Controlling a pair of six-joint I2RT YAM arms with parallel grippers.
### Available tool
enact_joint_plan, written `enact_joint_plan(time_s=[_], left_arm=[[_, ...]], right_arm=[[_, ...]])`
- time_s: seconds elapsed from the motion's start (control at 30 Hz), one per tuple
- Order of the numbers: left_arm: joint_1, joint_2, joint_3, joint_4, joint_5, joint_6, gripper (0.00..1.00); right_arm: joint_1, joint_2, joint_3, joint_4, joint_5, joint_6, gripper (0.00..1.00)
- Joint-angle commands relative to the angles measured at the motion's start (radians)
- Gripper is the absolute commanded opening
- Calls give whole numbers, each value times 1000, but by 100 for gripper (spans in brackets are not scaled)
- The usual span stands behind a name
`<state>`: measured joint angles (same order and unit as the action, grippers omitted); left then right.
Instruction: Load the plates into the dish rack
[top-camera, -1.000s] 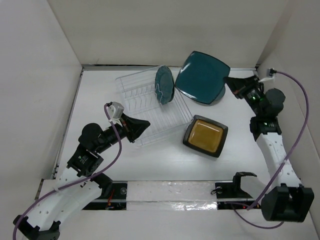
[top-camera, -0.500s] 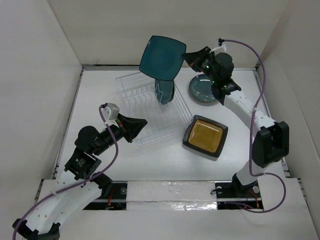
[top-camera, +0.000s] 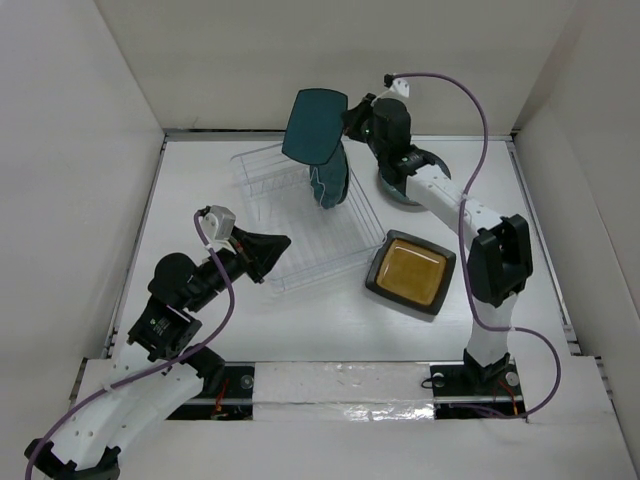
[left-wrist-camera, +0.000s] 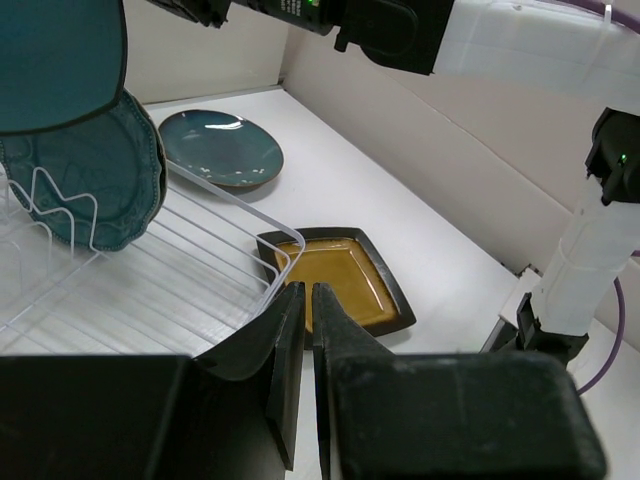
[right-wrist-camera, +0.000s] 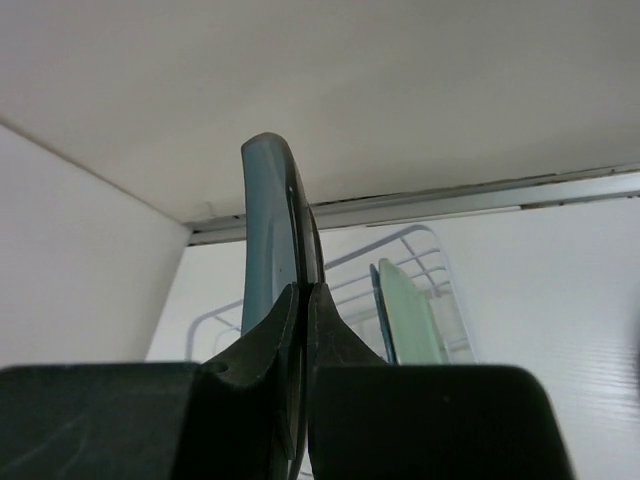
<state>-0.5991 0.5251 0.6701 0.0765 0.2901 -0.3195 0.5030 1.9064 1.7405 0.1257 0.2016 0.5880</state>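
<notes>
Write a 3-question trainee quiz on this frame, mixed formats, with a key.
1. True or false: the amber square plate stands in the dish rack.
2. What is the right gripper holding? A: the teal square plate. B: the amber square plate. C: nothing.
3. How many plates lie on the table outside the dish rack?

Key
1. False; it lies on the table.
2. A.
3. Two: the amber square plate and the dark teal round plate.

White coated-wire dish rack (top-camera: 310, 250), glossy glazed teal square plate (top-camera: 315, 125), matt black fingers (left-wrist-camera: 288, 370)
</notes>
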Motion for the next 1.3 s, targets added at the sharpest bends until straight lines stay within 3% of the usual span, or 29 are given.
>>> enact_joint_plan(time_s=[0.0, 0.23, 0.43, 1.27], left_arm=[[4, -7, 36, 29, -11, 13, 5], [4, 12, 36, 28, -8, 13, 5], [4, 12, 36, 28, -5, 13, 5], [4, 32, 34, 26, 1, 14, 5]], right_arm=[[37, -20, 131, 163, 130, -74, 0], [111, 68, 237, 153, 291, -273, 0], [161, 94, 212, 184, 355, -378, 0], [170, 172, 160, 221, 407, -433, 0]])
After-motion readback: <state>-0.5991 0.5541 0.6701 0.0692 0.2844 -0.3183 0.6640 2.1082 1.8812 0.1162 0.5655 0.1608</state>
